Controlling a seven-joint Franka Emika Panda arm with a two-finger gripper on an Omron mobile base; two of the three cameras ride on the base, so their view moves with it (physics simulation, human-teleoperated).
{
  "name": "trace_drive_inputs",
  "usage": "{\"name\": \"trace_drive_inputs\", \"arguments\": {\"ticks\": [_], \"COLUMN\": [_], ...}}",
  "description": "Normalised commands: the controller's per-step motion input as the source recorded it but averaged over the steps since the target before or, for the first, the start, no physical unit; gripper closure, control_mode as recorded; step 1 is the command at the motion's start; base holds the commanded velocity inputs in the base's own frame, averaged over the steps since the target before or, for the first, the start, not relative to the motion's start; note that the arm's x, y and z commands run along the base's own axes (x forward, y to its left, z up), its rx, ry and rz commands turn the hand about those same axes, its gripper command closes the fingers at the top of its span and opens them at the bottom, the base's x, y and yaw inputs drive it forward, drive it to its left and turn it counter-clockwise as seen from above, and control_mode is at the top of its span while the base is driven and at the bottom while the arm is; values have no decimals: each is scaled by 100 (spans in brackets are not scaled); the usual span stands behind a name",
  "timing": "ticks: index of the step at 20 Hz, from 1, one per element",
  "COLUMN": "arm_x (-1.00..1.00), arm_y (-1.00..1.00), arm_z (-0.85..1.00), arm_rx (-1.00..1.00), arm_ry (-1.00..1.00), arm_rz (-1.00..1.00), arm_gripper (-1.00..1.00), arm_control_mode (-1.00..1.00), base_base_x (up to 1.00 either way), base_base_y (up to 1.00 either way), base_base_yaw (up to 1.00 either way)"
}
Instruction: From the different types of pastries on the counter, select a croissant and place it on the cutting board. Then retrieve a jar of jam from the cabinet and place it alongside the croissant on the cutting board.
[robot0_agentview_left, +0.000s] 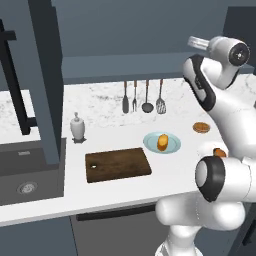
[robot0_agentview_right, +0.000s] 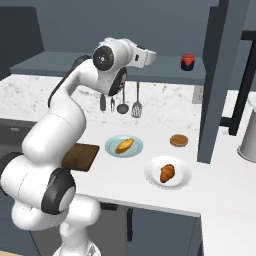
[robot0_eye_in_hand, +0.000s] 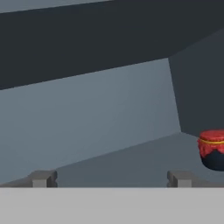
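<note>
Red jar of jam stands upright, right of open pincer.

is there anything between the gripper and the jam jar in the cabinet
Nothing visible. In the hand view the open gripper faces bare cabinet shelf, and the jar of jam sits off to one side, clear of both fingers.

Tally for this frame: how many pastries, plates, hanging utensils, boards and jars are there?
Pastries: 3, namely elongated orange-brown croissant, yellow-orange bun, flat brown disc pastry
Plates: 2, white and light blue
Hanging utensils: 4
Dark brown wooden cutting board: 1
Red jam jar: 1
Total: 11
</note>
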Motion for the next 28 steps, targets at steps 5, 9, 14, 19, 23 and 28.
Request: {"name": "trace_drive_inputs", "arguments": {"ticks": [5,9,14,19,23,28], "arm_x": [31,2,-5,-14,4,0], "arm_y": [-50,0,-33,-13,-19,-88], "arm_z": [85,1,-34,-53,0,-34], "arm_rx": [1,0,-6,-19,0,-1], "arm_ry": [32,3,29,28,0,10], "arm_rz": [-3,0,0,0,-2,-4], "arm_gripper": [-100,-100,-100,-100,-100,-100], "arm_control_mode": [-100,-100,-100,-100,-100,-100], "base_base_x": [0,0,0,0,0,0], "base_base_y": [0,0,0,0,0,0], "base_base_yaw": [0,0,0,0,0,0]}}
